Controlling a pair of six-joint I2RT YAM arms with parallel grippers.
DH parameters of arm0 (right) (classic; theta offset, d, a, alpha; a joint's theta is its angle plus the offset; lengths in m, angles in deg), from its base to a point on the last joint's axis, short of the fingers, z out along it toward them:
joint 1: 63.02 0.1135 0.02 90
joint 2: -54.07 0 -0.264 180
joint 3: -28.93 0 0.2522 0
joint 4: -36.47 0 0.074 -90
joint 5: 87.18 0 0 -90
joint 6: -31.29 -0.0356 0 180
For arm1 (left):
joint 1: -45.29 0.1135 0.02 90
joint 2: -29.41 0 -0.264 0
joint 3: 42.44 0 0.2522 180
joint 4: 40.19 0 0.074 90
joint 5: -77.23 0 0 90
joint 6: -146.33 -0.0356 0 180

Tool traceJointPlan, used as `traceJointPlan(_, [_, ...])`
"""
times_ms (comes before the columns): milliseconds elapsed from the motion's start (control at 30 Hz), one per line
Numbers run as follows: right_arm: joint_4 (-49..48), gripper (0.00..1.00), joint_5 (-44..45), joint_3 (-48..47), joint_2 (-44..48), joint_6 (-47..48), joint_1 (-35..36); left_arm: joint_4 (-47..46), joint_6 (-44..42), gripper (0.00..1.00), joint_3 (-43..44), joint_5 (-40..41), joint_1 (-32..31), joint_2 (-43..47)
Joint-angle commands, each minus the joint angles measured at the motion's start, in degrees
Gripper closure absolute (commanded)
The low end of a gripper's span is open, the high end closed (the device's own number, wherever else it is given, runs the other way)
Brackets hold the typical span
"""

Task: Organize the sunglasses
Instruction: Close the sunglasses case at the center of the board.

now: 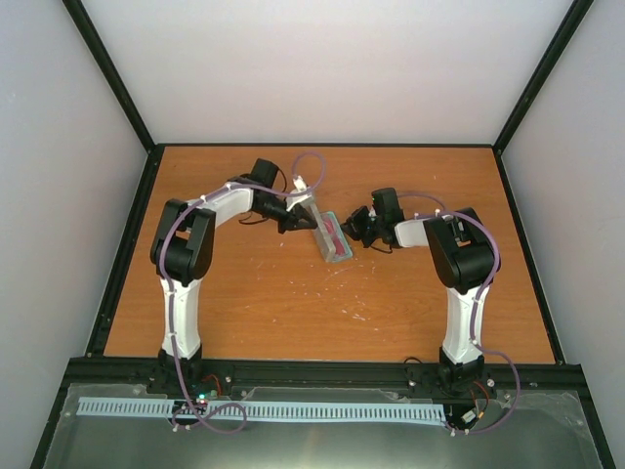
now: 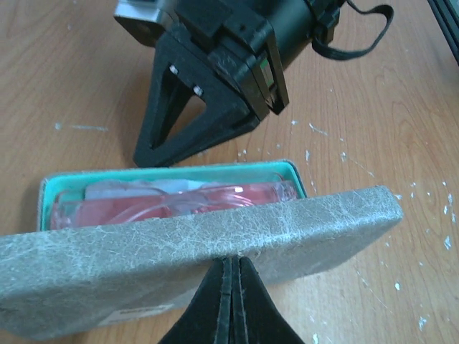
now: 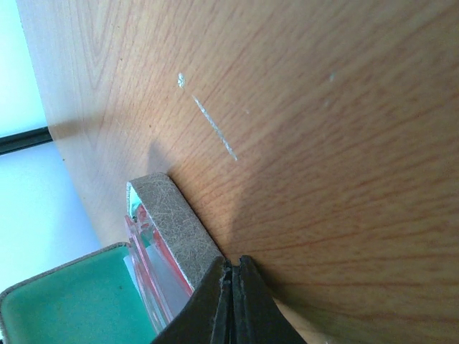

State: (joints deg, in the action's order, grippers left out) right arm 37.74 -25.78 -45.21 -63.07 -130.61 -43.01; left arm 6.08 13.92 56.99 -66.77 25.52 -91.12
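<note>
From above, an orange-brown wood-grain table sits inside a black frame, closed in by plain pale walls. Whitish scuffs mark the board near its middle. A narrow oblong case lies slanted toward the far half of the table, and the sunglasses lie inside it as a pink streak. The left gripper is at the case's left side and the right gripper at its right side, so the case sits between the two. In the left wrist view the case's lid fills the foreground, half raised: a rounded grey slab with a fibrous, crackled felt look. The left gripper's black fingers are pressed together to a thin seam, holding nothing, with their tip against the lid's outer face. Beyond the lid, the mint-green lining rims the tray, and the translucent red-pink frame with its clear lenses lies lengthwise in it, just past the left tips. The right gripper's black triangular fingers stand at the far rim. In the right wrist view the table's grain runs in long streaks with a pale scratch. The right fingers are also clenched on nothing, their tip at the case's grey felt wall, with the pink frame just inside that wall and smooth green lining beside it
</note>
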Motion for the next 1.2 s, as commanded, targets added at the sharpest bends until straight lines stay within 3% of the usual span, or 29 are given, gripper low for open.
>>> traceJointPlan(0, [3.5, 0.97, 0.1, 0.3, -0.3, 1.0, 0.0, -0.9, 1.5, 0.99, 4.9, -1.2, -1.0, -1.9])
traceJointPlan(1167, [0.8, 0.97, -2.1, 4.5, 1.6, 2.2, 0.3, 1.7, 1.0, 0.99, 10.3, -3.1, -4.1, -12.5])
